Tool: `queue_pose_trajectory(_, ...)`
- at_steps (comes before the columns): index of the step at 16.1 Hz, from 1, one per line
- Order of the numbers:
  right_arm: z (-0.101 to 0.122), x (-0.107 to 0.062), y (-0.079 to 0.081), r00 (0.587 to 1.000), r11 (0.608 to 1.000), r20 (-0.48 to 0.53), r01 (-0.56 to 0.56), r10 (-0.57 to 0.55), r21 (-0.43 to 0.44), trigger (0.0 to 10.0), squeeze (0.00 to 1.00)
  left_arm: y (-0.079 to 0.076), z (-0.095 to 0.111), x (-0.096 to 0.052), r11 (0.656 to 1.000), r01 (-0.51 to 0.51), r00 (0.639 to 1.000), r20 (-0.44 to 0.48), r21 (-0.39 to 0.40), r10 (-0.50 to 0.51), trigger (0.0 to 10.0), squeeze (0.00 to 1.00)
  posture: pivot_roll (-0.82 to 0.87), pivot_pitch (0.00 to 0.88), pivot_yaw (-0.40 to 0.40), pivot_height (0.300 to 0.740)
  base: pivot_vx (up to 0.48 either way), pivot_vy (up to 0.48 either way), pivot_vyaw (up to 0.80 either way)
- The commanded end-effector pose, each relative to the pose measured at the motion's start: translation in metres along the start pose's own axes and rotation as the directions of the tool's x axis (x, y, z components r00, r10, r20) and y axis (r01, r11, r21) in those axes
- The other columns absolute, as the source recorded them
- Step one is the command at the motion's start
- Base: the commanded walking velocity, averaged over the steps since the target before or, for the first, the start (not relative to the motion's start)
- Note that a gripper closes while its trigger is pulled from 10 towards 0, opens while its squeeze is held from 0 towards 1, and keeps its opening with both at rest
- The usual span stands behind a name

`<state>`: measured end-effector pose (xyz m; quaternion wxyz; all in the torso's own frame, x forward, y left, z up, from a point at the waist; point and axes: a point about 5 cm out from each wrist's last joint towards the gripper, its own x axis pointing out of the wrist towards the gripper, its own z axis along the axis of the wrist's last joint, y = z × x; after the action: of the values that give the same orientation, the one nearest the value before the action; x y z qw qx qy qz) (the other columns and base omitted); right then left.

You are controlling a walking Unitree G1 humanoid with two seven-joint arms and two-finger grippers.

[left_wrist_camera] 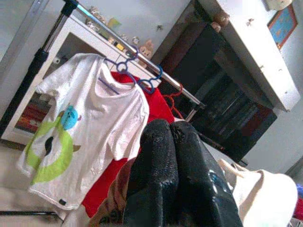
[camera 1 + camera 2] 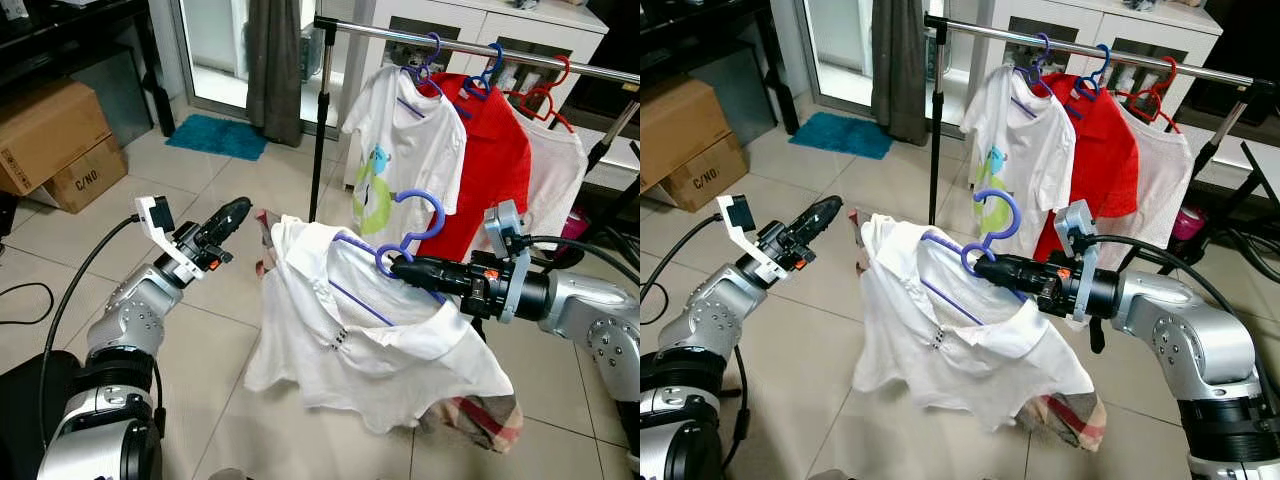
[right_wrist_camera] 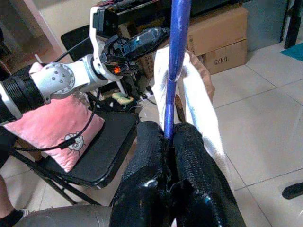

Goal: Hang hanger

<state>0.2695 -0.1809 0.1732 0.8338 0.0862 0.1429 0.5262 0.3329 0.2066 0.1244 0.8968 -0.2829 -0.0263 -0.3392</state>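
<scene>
Carry step: right gripper (image 2: 400,267) is clamping the purple hanger (image 2: 415,235), white shirt (image 2: 370,330) draping below it. Left gripper (image 2: 236,212) pinched together, empty. Next: lifting the hook onto the rail (image 2: 480,47) above.

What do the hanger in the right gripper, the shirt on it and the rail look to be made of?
Purple hanger, pinched by the right gripper: likely plastic, smooth and evenly coloured. White shirt on it: soft woven cloth, probably cotton, creased and drooping. Clothes rail: metal, silvery with a bright sheen. The left gripper is raised beside the shirt.
</scene>
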Motion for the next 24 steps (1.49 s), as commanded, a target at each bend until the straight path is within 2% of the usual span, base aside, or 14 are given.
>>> queue_pose_trajectory(1, 0.004, -0.003, -0.002, 1.000, 1.000, -0.017, 0.022, -0.022, -0.023, 10.0, 0.00, 0.001, -0.003, 0.000, 1.000, -0.015, 1.000, -0.010, 0.001, 0.015, 0.0, 0.00, -0.16, 0.000, -0.052, 0.740, 0.000, 0.000, 0.00)
queue_pose_trajectory(2, 0.004, -0.003, -0.002, 1.000, 0.999, -0.017, 0.022, -0.023, -0.023, 10.0, 0.00, 0.001, -0.003, 0.000, 1.000, -0.021, 1.000, 0.001, -0.008, 0.021, 0.0, 0.00, -0.16, 0.000, -0.052, 0.740, 0.000, 0.000, 0.00)
queue_pose_trajectory(6, 0.004, -0.004, -0.001, 1.000, 1.000, -0.013, 0.020, -0.020, -0.023, 10.0, 0.00, 0.007, 0.011, -0.009, 0.991, -0.034, 0.980, 0.188, -0.133, 0.059, 0.0, 0.00, -0.16, 0.000, -0.050, 0.740, 0.000, 0.000, 0.00)
queue_pose_trajectory(7, 0.005, -0.004, -0.001, 1.000, 1.000, -0.013, 0.017, -0.018, -0.023, 10.0, 0.00, 0.007, 0.010, -0.012, 0.994, -0.030, 0.986, 0.157, -0.109, 0.047, 5.6, 0.00, -0.16, 0.000, -0.050, 0.740, 0.000, 0.000, 0.00)
queue_pose_trajectory(8, 0.004, -0.004, 0.000, 1.000, 1.000, -0.013, 0.016, -0.016, -0.023, 10.0, 0.00, 0.006, 0.009, -0.012, 0.995, -0.020, 0.989, 0.143, -0.103, 0.034, 10.0, 0.00, -0.16, 0.000, -0.050, 0.740, 0.000, 0.000, 0.00)
queue_pose_trajectory(9, 0.004, -0.004, 0.000, 1.000, 1.000, -0.013, 0.016, -0.016, -0.023, 10.0, 0.00, 0.006, 0.009, -0.012, 0.995, -0.020, 0.989, 0.143, -0.103, 0.034, 10.0, 0.00, -0.16, 0.000, -0.050, 0.740, 0.000, 0.000, 0.00)
queue_pose_trajectory(10, 0.004, -0.003, 0.000, 1.000, 1.000, -0.012, 0.012, -0.012, -0.022, 10.0, 0.00, 0.002, 0.001, -0.011, 0.999, 0.000, 0.999, 0.048, 0.035, -0.002, 10.0, 1.00, -0.16, 0.000, -0.050, 0.740, 0.000, 0.000, 0.00)
queue_pose_trajectory(11, 0.004, -0.001, 0.001, 1.000, 1.000, -0.012, 0.003, -0.003, -0.022, 10.0, 0.00, -0.001, -0.007, -0.009, 0.986, 0.030, 0.999, -0.024, 0.164, -0.026, 10.0, 1.00, -0.16, 0.000, -0.052, 0.740, 0.000, 0.000, 0.00)
queue_pose_trajectory(17, 0.002, -0.001, 0.004, 1.000, 1.000, -0.016, -0.017, 0.017, -0.017, 10.0, 0.00, -0.007, -0.003, 0.001, 0.973, 0.079, 0.997, -0.007, 0.219, -0.080, 10.0, 1.00, -0.16, 0.000, -0.047, 0.740, 0.000, 0.000, 0.00)
queue_pose_trajectory(20, 0.002, 0.000, 0.005, 1.000, 1.000, -0.017, -0.023, 0.023, -0.016, 10.0, 0.00, -0.003, -0.005, 0.003, 0.966, 0.046, 0.999, -0.031, 0.255, -0.039, 10.0, 1.00, -0.16, 0.000, -0.047, 0.740, 0.000, 0.000, 0.00)
queue_pose_trajectory(21, 0.002, 0.001, 0.005, 0.999, 1.000, -0.018, -0.027, 0.026, -0.016, 10.0, 0.00, -0.001, -0.007, 0.003, 0.966, 0.028, 0.999, -0.048, 0.256, -0.016, 10.0, 0.32, -0.16, 0.000, -0.047, 0.740, 0.000, 0.000, 0.00)
queue_pose_trajectory(22, 0.002, 0.001, 0.006, 0.999, 0.999, -0.018, -0.031, 0.030, -0.017, 10.0, 0.00, 0.001, -0.007, 0.003, 0.971, -0.003, 0.999, -0.033, 0.239, 0.011, 10.0, 0.00, -0.16, 0.000, -0.047, 0.740, 0.000, 0.000, 0.00)
queue_pose_trajectory(23, 0.003, 0.001, 0.006, 0.999, 0.999, -0.018, -0.032, 0.032, -0.018, 10.0, 0.00, 0.002, -0.007, 0.003, 0.973, -0.016, 1.000, -0.021, 0.228, 0.021, 10.0, 0.00, -0.16, 0.000, -0.047, 0.740, 0.000, 0.000, 0.00)
queue_pose_trajectory(24, 0.003, 0.001, 0.006, 0.999, 0.999, -0.018, -0.034, 0.034, -0.019, 10.0, 0.00, 0.003, -0.008, 0.004, 0.976, -0.016, 0.999, -0.029, 0.218, 0.023, 6.1, 0.00, -0.16, 0.000, -0.047, 0.740, 0.000, 0.000, 0.00)
